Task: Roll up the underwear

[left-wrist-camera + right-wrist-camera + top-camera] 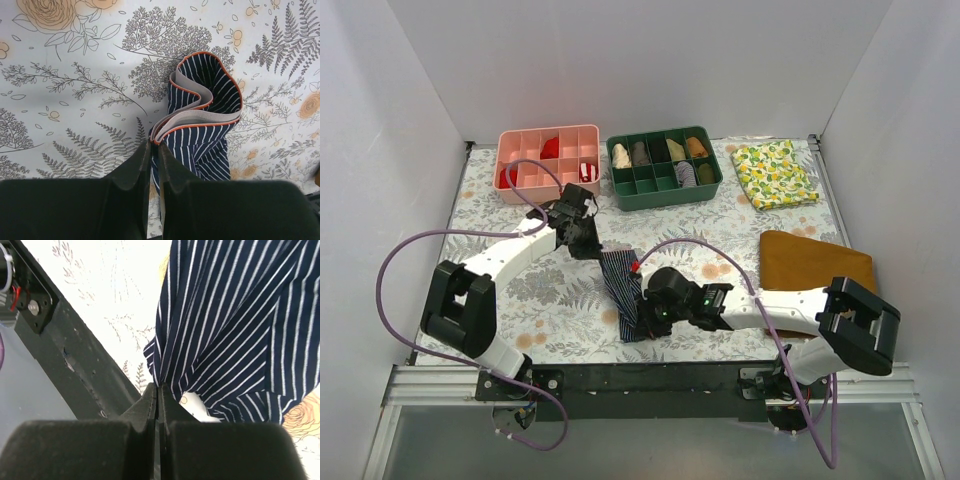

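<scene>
The underwear point(619, 288) is held up as a long folded strip above the table point(560, 300), running from its middle toward the near edge. The left gripper point(155, 146) has its jaws clenched on the strip's far end. The right gripper point(158, 386) pinches the near end.

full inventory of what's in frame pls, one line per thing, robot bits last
underwear: 1, navy with thin pale stripes and orange-edged waistband, table centre, stretched between the grippers
pink tray: 1, pink, far left
red items: 3, two red and one red-and-white, in the pink tray
green tray: 1, dark green, far centre
rolled items: several, mixed colours, in the green tray
lemon-print cloth: 1, yellow-green, far right
mustard cloth: 1, brown, right edge
table cover: 1, white floral
cables: 2, purple, along the arms
left gripper: 1, black, shut on the waistband
right gripper: 1, black, shut on the near hem
</scene>
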